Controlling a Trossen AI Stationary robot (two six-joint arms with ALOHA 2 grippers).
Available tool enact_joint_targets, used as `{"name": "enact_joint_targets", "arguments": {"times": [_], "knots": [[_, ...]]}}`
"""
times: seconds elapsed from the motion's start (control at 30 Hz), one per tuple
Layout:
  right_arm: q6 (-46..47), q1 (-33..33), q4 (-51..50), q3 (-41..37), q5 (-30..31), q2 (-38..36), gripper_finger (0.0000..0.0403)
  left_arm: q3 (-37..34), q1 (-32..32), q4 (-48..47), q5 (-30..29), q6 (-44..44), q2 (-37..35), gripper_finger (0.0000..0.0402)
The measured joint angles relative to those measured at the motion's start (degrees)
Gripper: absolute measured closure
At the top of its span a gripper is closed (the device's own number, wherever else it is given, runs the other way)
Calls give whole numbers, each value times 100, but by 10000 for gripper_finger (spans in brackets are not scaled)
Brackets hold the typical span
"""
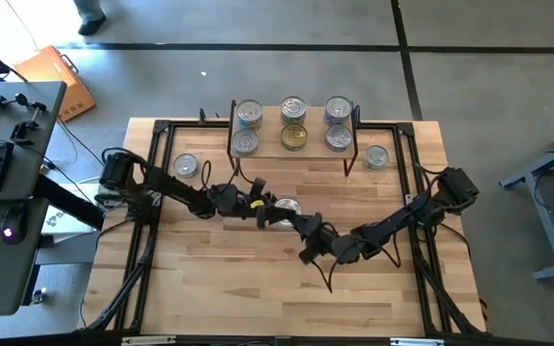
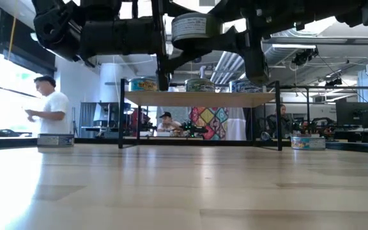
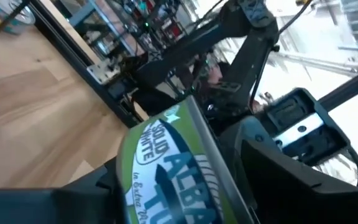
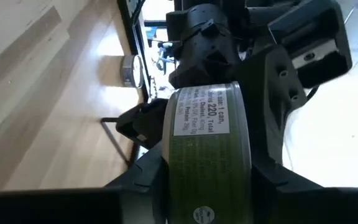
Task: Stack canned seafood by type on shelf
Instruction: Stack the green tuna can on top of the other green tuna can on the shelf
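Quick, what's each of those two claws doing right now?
Left gripper: opening around the green-labelled tin, held in the air.
Right gripper: looks closed on the same tin from the other side.

Shelf (image 1: 294, 151) crowded, open tabletop (image 1: 258, 279) nearer.

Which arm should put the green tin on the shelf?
Probably right. Only the right end effector grips the lifted green tin, but the left one sits nearer the shelf.

I see six tins (image 1: 293, 109) on the shelf (image 1: 294, 151), one tin (image 1: 186, 165) left of it, another (image 1: 377, 156) right.
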Motion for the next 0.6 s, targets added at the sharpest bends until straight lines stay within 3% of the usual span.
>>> {"name": "enact_joint_targets", "arguments": {"times": [0.13,0.27,0.4,0.53,0.6], "knots": [[533,10,-171,4,36,-7,281,-4,293,-19,582,26,2,152],[524,16,-185,3,40,-6,281,-5,447,-88,792,30,2,151],[77,18,-79,-13,58,2,281,-1,477,-275,817,9,-3,151],[-526,122,-86,-22,-327,26,285,15,543,-158,414,79,-44,151],[-917,169,-47,-22,-273,23,285,17,546,-92,598,27,-42,151]]}}
